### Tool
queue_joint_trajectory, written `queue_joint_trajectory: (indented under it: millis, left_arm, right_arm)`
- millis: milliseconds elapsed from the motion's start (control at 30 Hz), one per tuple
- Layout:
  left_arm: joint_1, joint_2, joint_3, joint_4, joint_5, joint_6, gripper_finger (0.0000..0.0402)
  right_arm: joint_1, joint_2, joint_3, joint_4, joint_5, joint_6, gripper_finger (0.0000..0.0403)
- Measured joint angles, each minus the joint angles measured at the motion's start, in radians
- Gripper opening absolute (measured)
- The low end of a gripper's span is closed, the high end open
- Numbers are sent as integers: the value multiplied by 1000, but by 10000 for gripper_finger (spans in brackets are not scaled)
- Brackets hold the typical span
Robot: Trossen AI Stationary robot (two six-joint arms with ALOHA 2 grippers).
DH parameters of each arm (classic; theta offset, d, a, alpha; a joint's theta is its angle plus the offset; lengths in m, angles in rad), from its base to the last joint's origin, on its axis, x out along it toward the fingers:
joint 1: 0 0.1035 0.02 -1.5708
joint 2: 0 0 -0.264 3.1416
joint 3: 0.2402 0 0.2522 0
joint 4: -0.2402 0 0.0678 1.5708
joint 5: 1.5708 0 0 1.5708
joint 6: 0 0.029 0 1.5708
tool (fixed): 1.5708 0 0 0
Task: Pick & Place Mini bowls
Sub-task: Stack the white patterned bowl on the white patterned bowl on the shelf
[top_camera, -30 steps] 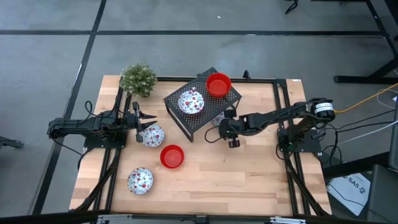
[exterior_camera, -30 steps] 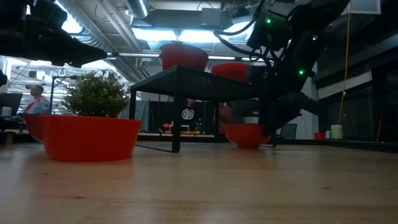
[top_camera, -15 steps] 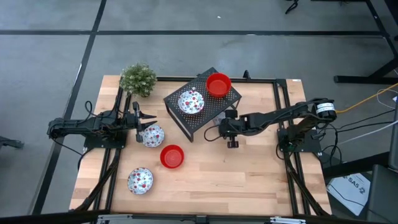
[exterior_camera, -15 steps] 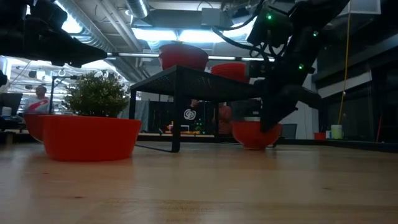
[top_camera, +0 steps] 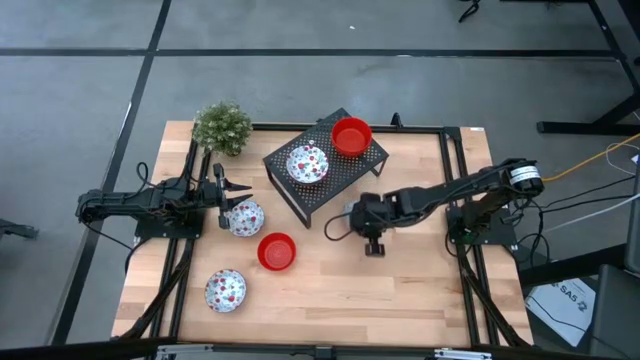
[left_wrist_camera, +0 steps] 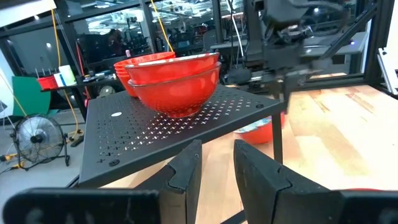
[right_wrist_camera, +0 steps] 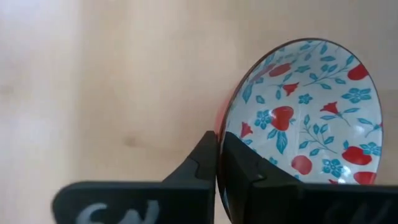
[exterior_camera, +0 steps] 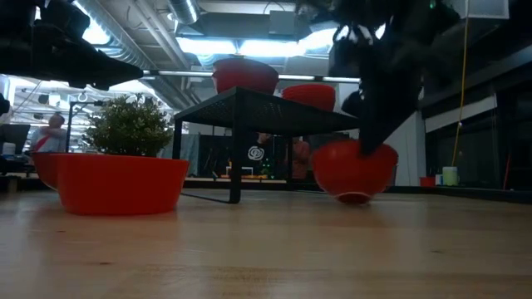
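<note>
While its rim is pinched between the two dark fingers (right_wrist_camera: 205, 163) of the right gripper (right_wrist_camera: 217, 163), a small bowl (right_wrist_camera: 305, 118) sits tilted just off the tabletop, red outside and white inside with a red-and-teal flower print. One finger is inside the rim and the other outside, with almost no gap between them. From table height the same bowl (exterior_camera: 355, 171) shows its glossy red underside, tipped, its foot close to the wooden table (exterior_camera: 266, 249), though whether the two touch cannot be told, and the right arm comes down on it from above. Seen from overhead, the right gripper (top_camera: 366, 214) is near the table's centre, just in front of the black perforated rack (top_camera: 340, 178); the bowl is hidden under it there.

On the rack stand a printed bowl (top_camera: 307, 164) and a plain red bowl (top_camera: 351, 135). On the table's left half lie three more: a printed bowl (top_camera: 246, 217) by the left gripper (top_camera: 230, 192), a red bowl (top_camera: 276, 251) near the middle, and a printed bowl (top_camera: 226, 290) toward the front edge.

The left gripper hangs at the table's left side, fingers (left_wrist_camera: 184, 171) parted and empty, pointing toward the rack. A small green plant (top_camera: 222, 127) stands at the far left corner.
</note>
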Motion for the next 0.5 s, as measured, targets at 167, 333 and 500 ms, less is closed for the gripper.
queue_joint_trajectory:
  millis: [167, 333, 500]
  left_arm:
    - [0, 0, 0, 0, 0, 0, 88]
    - [0, 0, 0, 0, 0, 0, 88]
    - [0, 0, 0, 0, 0, 0, 88]
  right_arm:
    - [14, 1, 52, -18, -124, 30, 11]
    - [14, 1, 103, -25, -284, 48, 11]
    - [14, 1, 176, -23, -359, 37, 11]
